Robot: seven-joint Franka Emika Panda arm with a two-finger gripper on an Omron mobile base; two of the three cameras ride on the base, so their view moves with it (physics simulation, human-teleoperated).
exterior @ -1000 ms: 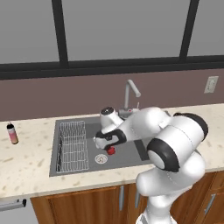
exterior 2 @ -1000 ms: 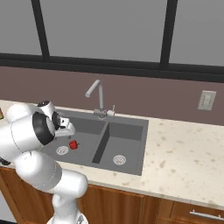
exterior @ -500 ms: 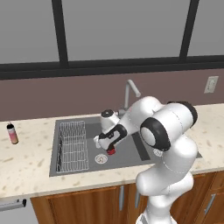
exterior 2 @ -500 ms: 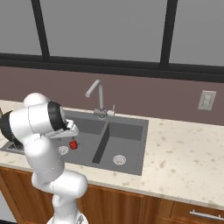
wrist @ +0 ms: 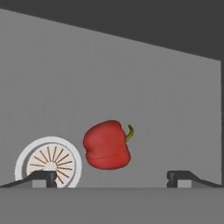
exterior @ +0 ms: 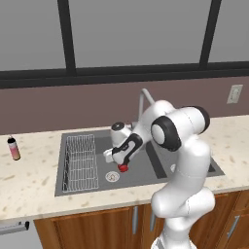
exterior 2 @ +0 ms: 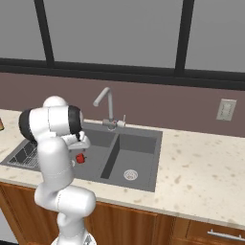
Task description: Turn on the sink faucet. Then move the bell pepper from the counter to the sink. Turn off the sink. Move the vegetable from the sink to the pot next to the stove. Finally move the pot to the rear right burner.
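Gripper (wrist: 112,177) hangs low inside the left basin of the sink (exterior: 68,187), jaws spread wide, and the pepper (wrist: 107,145) lies on the basin floor below them with bare floor all round it. Round drain (wrist: 49,162) sits just left of the pepper. Wire rack (exterior: 80,161) crowds the basin's left side; the faucet (exterior 2: 106,106) stands behind, well apart

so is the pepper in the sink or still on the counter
In the sink: the bell pepper lies on the basin floor beside the round drain, below the open hand's fingertips.
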